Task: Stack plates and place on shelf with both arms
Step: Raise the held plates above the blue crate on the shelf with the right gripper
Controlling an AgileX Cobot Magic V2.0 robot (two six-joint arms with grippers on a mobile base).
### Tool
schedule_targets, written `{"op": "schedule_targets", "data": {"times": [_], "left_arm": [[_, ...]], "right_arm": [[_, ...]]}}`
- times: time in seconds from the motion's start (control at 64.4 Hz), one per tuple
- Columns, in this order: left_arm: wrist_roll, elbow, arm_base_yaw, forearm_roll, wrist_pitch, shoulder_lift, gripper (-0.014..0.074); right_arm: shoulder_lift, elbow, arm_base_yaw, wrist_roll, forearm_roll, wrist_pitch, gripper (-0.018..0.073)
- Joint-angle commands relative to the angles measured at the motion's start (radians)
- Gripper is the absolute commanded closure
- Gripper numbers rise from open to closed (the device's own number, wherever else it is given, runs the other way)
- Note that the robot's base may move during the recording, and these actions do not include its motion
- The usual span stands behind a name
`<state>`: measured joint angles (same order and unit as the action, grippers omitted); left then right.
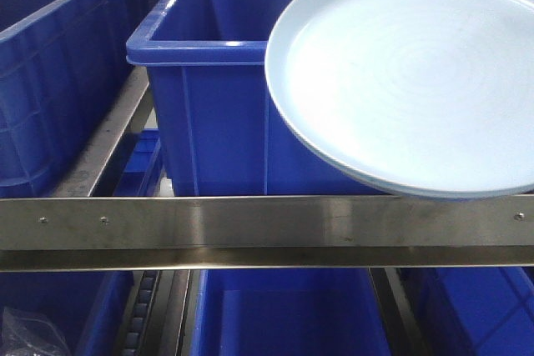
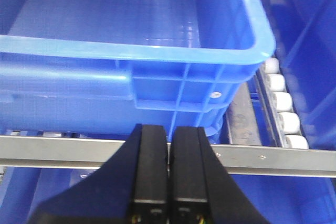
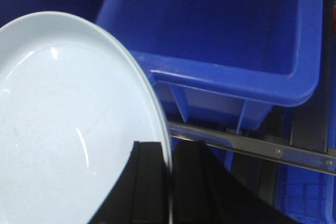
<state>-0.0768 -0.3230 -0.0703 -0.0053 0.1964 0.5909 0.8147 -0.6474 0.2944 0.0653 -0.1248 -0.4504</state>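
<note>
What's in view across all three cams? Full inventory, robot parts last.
plate: one visible, pale bluish-white, tilted in front of the blue bins above the metal rail; rim clamped in the right claw.
blue bins: several, blue plastic, open-topped, on the rack at rail level and on the level below; exact count unclear.
metal rail: one, grey steel, horizontal across the front of the rack.
rollers: a row, white, right of the bin in the left wrist view.
plastic wrap: one piece, clear, lower left corner of the front view.
left claw: one, black, shut, holding nothing, facing the rail.
right claw: one, black, shut on the plate rim.
</note>
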Motion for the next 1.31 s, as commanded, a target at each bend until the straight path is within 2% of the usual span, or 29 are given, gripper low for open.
{"op": "schedule_targets", "data": {"times": [0.0,1.29], "left_arm": [[-0.004,-0.027,-0.006,-0.007,-0.085,0.004,0.0511],[-0.004,-0.027,-0.006,-0.007,-0.085,0.004,0.0511]], "right_arm": [[-0.008,-0.031,-0.007,-0.004,-0.003,0.096,0.0539],[-0.008,-0.031,-0.007,-0.004,-0.003,0.098,0.0539]]}}
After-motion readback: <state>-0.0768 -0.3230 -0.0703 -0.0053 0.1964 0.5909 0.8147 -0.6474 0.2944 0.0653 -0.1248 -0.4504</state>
